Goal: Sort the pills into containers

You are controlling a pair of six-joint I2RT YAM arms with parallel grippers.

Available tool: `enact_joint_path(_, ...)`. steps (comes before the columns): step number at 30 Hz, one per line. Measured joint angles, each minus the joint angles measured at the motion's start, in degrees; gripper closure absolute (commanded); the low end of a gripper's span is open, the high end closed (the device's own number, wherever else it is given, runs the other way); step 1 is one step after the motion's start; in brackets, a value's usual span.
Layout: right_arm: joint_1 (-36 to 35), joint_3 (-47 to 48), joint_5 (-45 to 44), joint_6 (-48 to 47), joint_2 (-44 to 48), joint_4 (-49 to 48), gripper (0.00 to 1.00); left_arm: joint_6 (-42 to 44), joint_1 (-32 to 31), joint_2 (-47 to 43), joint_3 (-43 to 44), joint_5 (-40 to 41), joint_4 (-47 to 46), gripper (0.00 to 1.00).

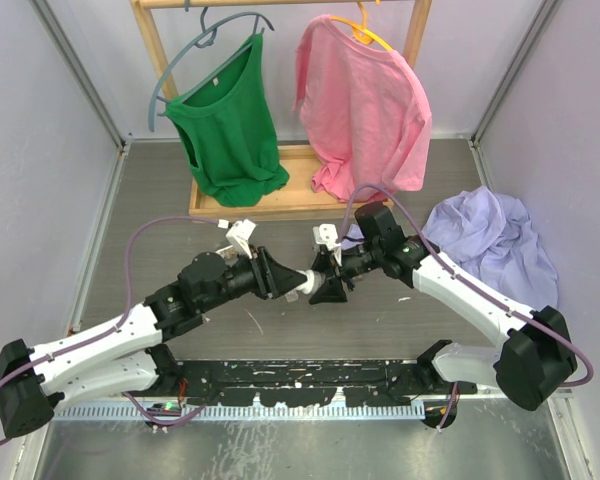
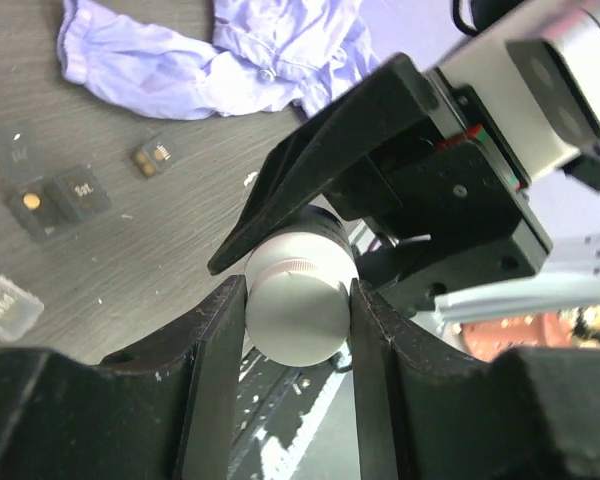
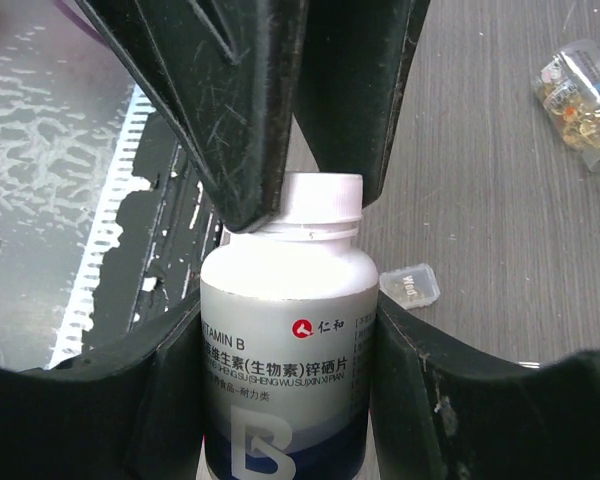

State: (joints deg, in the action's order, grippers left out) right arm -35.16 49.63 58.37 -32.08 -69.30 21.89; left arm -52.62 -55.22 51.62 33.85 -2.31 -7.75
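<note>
So both arms meet mid-air here. My right gripper (image 3: 285, 385) is partly closed, clamped around the body of the white vitamin B bottle (image 3: 280, 290). My left gripper (image 2: 298, 300) is narrowed down with a finger pressed on each side of the bottle's cap (image 3: 315, 200). The containers are down on the table (image 2: 180, 250): dark tubs (image 2: 55, 195) and a clear tub (image 2: 5, 305), near the lilac cloth (image 2: 230, 60).

A white vitamin B bottle (image 3: 285, 340), cap on, hung level in mid-air, while dark squarish tubs (image 2: 78, 192) and a clear tub (image 2: 5, 307) lay scattered on the grey tabletop (image 2: 170, 250).
</note>
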Motion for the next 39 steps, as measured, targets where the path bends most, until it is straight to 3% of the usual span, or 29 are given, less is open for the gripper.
enact_joint_path(7, 0.0, 0.0, 3.0, 0.9, 0.0, 0.5, 0.99, 16.4, 1.8, -0.7, -1.9, -10.0, -5.8, 0.65)
enact_joint_path(12, -0.2, 0.0, 4.2, 0.9, 0.1, 0.1, 0.99, 26.7, 1.6, -3.2, -3.7, -12.7, -8.3, 0.53)
enact_joint_path(13, -0.3, 0.0, 4.3, 0.9, 0.1, -0.2, 0.99, 28.4, 1.5, -4.0, -4.2, -12.7, -8.6, 0.49)
enact_joint_path(16, -0.3, 0.0, 4.4, 0.9, 0.1, -1.3, 0.99, 32.4, 1.2, -6.2, -4.9, -12.6, -8.2, 0.23)
enact_joint_path(19, -0.2, 0.0, 4.3, 0.8, 0.1, -1.8, 0.99, 33.6, 1.0, -7.4, -4.9, -12.1, -7.9, 0.07)
enact_joint_path(25, -0.1, 0.0, 4.3, 0.7, 0.1, -1.9, 0.99, 32.4, 0.9, -9.4, -4.9, -8.7, -7.6, 0.03)
enact_joint_path(30, -0.1, 0.0, 4.3, 0.4, 0.1, -1.9, 0.99, 28.8, 0.9, -11.8, -4.5, -3.9, -3.4, 0.08)
enact_joint_path(34, -0.1, 0.0, 4.1, 0.3, 0.1, -1.9, 0.99, 22.1, 0.9, -13.4, -3.9, -0.5, 0.5, 0.15)
enact_joint_path(39, -0.1, 0.0, 3.4, 0.2, 0.1, -1.9, 0.99, 10.3, 0.9, -14.0, -3.0, 2.2, 4.0, 0.16)
